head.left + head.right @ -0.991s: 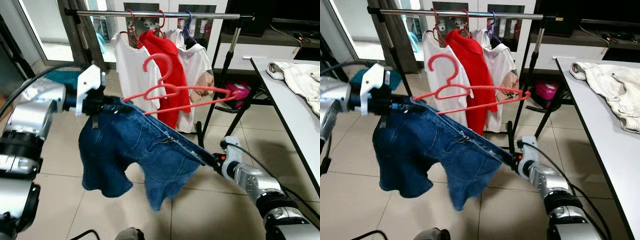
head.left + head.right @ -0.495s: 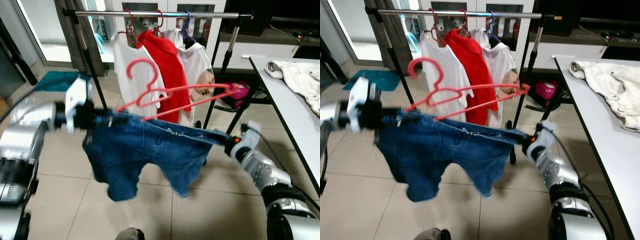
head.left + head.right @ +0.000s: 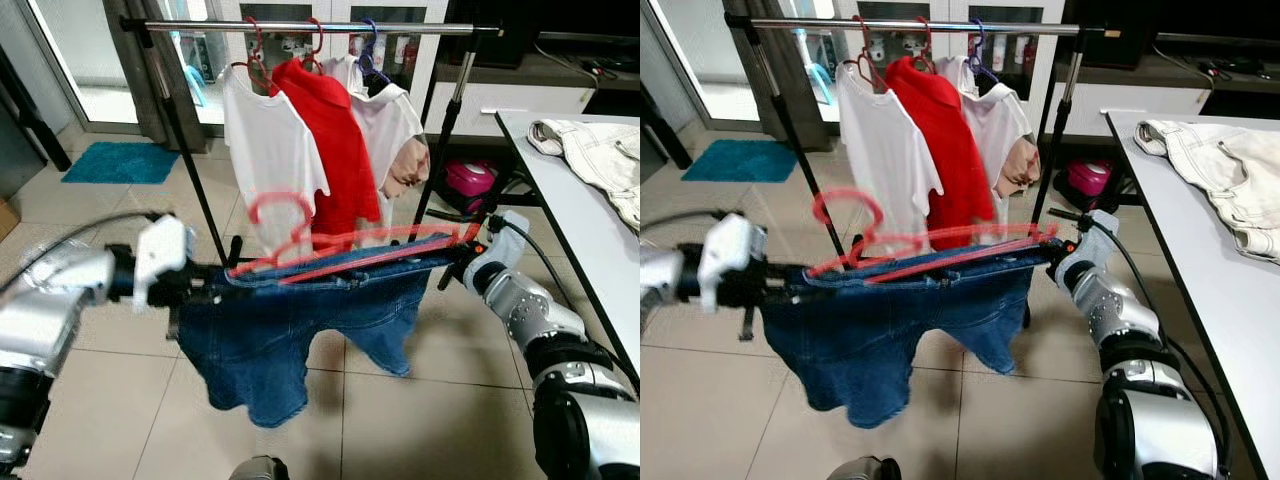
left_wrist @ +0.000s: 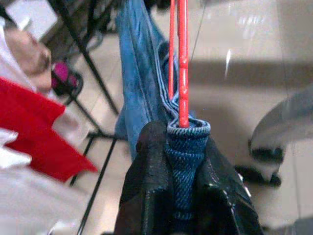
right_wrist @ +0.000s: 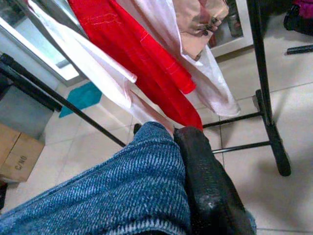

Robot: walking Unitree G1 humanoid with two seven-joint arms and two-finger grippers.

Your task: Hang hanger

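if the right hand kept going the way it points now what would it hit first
Probably the red shirt hanging on the rack: the right hand, gripping the jeans, points at it. Depth is unclear.

A home's laundry corner: a clothes rack [image 3: 300, 27] with hung shirts [image 3: 330, 140] on a tiled floor [image 3: 120, 390], a teal doormat [image 3: 125, 162], and a garment-strewn desk [image 3: 570, 200].

Head eyes look down at the rack [image 3: 300, 27]; wrist views sit close on denim [image 4: 183, 156].

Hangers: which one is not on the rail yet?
The big red hanger partly tucked into the denim shorts, which both grippers hold below the rail; the others hook over it.
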